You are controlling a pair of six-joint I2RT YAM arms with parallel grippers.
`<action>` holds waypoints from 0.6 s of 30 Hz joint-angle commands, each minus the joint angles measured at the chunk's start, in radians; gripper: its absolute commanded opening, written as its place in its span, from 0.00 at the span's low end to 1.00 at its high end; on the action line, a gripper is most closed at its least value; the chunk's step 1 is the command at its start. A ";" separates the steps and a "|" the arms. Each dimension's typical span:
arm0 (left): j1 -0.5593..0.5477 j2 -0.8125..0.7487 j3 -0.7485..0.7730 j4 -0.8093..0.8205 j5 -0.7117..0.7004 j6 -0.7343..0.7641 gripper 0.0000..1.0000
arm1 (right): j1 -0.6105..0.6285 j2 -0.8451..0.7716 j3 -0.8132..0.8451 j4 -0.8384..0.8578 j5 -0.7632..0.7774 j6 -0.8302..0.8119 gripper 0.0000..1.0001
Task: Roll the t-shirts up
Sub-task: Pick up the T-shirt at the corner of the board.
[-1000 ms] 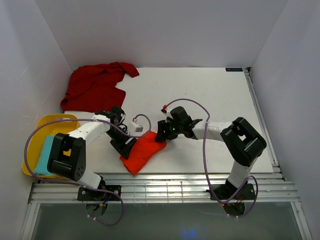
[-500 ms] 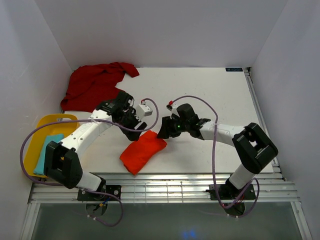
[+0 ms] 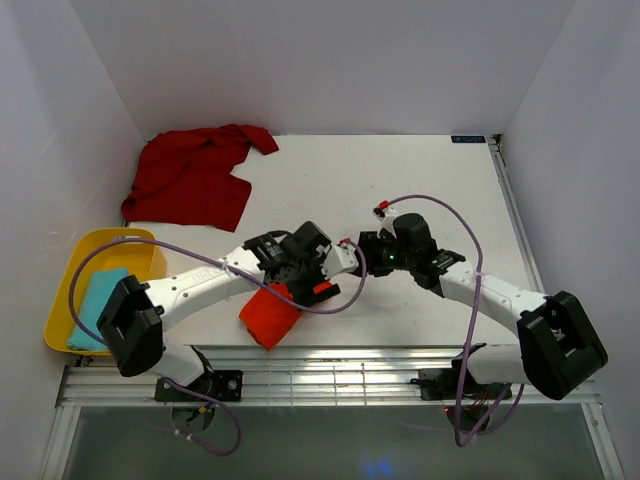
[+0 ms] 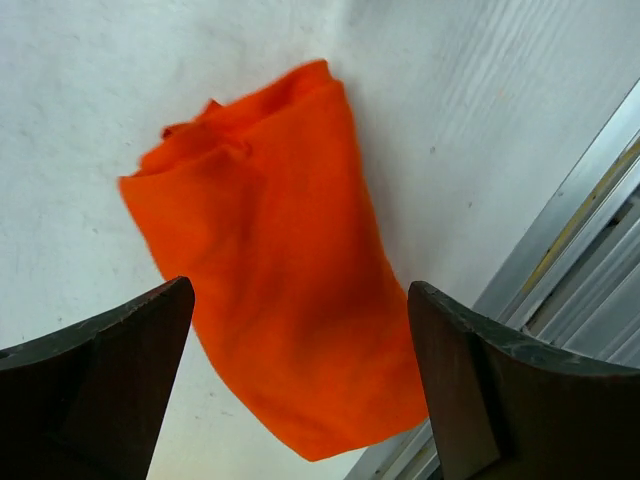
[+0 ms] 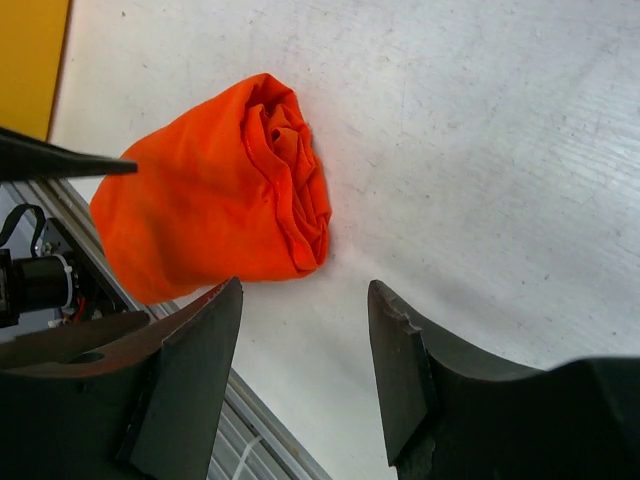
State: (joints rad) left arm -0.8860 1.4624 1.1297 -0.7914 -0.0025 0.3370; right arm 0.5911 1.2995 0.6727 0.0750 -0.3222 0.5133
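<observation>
The orange-red t-shirt (image 3: 266, 316) lies as a short roll near the table's front edge; its coiled end shows in the right wrist view (image 5: 220, 200). My left gripper (image 3: 295, 280) hovers over its far end, open wide, with the cloth (image 4: 290, 260) seen below between the fingers and untouched. To the right of the roll, my right gripper (image 3: 368, 252) stands open over bare table (image 5: 305, 288), holding nothing. The dark crimson t-shirt (image 3: 190, 175) lies crumpled and spread at the back left.
A yellow tub (image 3: 70, 270) holding a teal cloth (image 3: 95, 305) sits at the left edge. Metal rails (image 3: 350, 365) run along the table's front edge, close to the orange roll (image 4: 590, 230). White walls enclose the left, back and right sides.
My left arm has swung right and forward across the orange t-shirt, with its jaws spreading wider. My right gripper has drawn back to the right, away from the roll.
</observation>
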 commanded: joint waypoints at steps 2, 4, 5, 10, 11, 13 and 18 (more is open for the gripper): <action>-0.099 0.053 -0.038 0.034 -0.230 -0.056 0.98 | -0.005 -0.054 -0.027 -0.046 0.054 -0.025 0.59; -0.145 0.078 -0.042 0.066 -0.301 -0.050 0.98 | -0.010 -0.068 -0.039 -0.044 0.060 -0.022 0.59; -0.155 0.087 -0.054 0.083 -0.360 -0.050 0.98 | -0.011 -0.069 -0.050 -0.043 0.061 -0.019 0.59; -0.281 0.144 -0.102 0.101 -0.416 -0.119 0.98 | -0.014 -0.080 -0.073 -0.043 0.066 -0.016 0.59; -0.315 0.144 -0.114 0.101 -0.421 -0.130 0.98 | -0.016 -0.083 -0.079 -0.043 0.067 -0.016 0.59; -0.425 0.142 -0.143 0.110 -0.456 -0.153 0.98 | -0.017 -0.089 -0.094 -0.044 0.071 -0.015 0.59; -0.455 0.249 -0.168 0.139 -0.728 -0.213 0.98 | -0.022 -0.100 -0.117 -0.044 0.074 -0.007 0.59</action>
State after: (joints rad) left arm -1.3617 1.6527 0.9730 -0.6876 -0.4931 0.1955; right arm 0.5758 1.2266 0.5667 0.0185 -0.2604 0.5060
